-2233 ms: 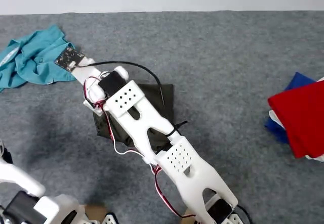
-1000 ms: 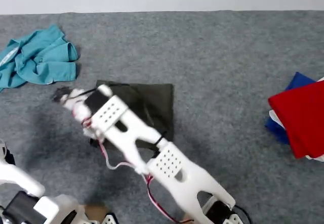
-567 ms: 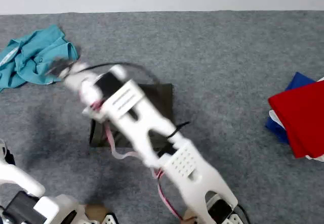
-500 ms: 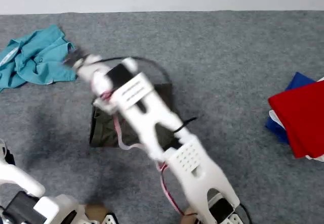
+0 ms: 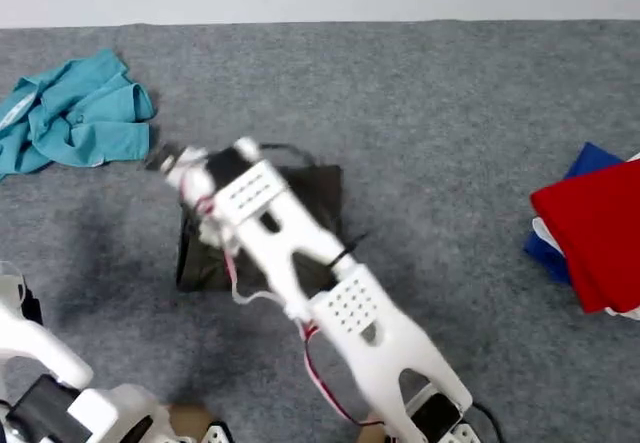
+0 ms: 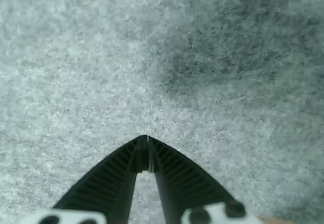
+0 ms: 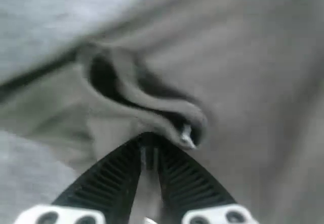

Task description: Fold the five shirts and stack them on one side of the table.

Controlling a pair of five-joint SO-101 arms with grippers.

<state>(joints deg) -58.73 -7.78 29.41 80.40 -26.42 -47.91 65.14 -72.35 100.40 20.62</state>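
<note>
**Limp cloth: two shirts off the stack**

Over at ten o'clock on the grey table (image 5: 430, 93) lies the teal shirt (image 5: 75, 113), crumpled in a loose heap and not folded. Down at seven o'clock the left arm (image 5: 45, 358) sits back near its base. Its wrist view shows the left gripper (image 6: 147, 139) with its jaws pressed together on nothing, over the bare grey surface.

Near the middle, a touch toward nine o'clock, the olive shirt (image 5: 322, 191) lies flat as a rough rectangle. It is partly under the right arm, which stretches across it from six o'clock. The right gripper (image 7: 148, 135) has its jaws closed, tips at a raised fold of the olive cloth near the shirt's nine o'clock edge. Whether any fabric is pinched between them I cannot tell.

At three o'clock sits the stack, with a red shirt (image 5: 590, 238) on top, a blue shirt (image 5: 592, 158) beneath and a sliver of white cloth (image 5: 539, 234) peeking out.

The cloth looks light and limp, and I'd expect it to sag and fall open if lifted by one point. The olive shirt is best taken at a folded edge or corner, pinching all layers, and slid low rather than hoisted. The teal one will want spreading out by its shoulders or hem first.
</note>
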